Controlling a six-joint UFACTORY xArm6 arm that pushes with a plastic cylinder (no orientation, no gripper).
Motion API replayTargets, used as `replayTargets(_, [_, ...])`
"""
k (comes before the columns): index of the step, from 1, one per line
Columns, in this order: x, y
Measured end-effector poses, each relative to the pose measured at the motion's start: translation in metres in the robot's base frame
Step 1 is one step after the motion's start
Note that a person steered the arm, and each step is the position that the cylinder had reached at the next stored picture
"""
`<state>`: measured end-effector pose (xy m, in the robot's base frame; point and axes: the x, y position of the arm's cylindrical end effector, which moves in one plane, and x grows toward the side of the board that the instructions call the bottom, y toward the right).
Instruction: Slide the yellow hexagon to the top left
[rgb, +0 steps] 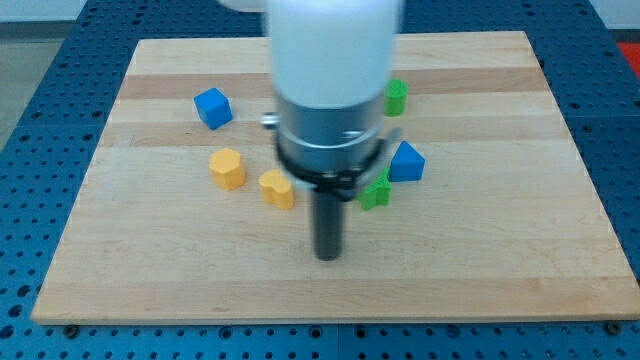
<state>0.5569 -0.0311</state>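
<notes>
My tip (328, 255) is resting on the surface (480, 270), below and right of the yellow heart (277, 188). No claw fitted (just the rod). The yellow hexagon (227, 168) is sitting left of centre. Risk: heading up-left, I'm likely catching the heart first and scattering both.

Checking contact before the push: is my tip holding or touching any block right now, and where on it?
Nothing is held. My tip rests on bare board, apart from all blocks, below and to the view's right of the yellow hexagon.
</notes>
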Motion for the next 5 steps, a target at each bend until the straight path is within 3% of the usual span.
replayTargets(2, [-0.019, -0.079])
replayTargets(5, [-0.081, -0.103])
